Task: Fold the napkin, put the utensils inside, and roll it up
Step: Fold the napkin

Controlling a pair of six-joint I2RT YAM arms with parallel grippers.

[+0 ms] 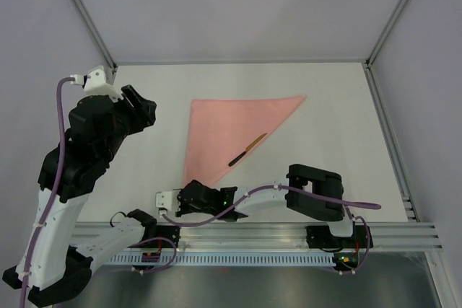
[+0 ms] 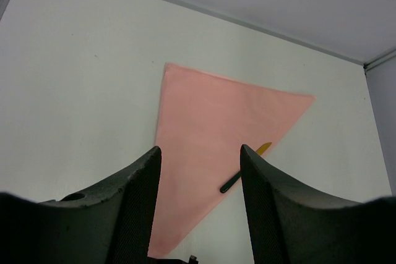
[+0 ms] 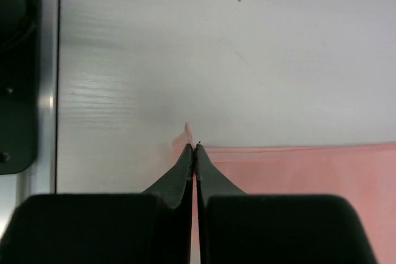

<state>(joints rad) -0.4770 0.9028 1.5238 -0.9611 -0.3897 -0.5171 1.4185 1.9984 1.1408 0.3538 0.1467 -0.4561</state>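
right end effector point(image 1: 186, 194) is clenched on the near corner tip of the napkin point(image 1: 231, 131). the folded triangle fans out from it toward the far side of the counter point(image 1: 144, 156). utensil point(image 1: 247, 149) lies past that end effector on the slanted edge, long axis diagonal. left end effector point(image 2: 199, 149) is released, raised, farther off. likely the right one leads. count: one napkin, one utensil.

Bright, even, diffuse light from above, white counter point(image 1: 325, 106) nearly washed out, napkin point(image 1: 231, 128) evenly lit, soft faint shadows, pale sheen streak at left of right wrist view, dark left pincer point(image 2: 199, 149) and right pincer point(image 3: 195, 148) blurred in lower frames
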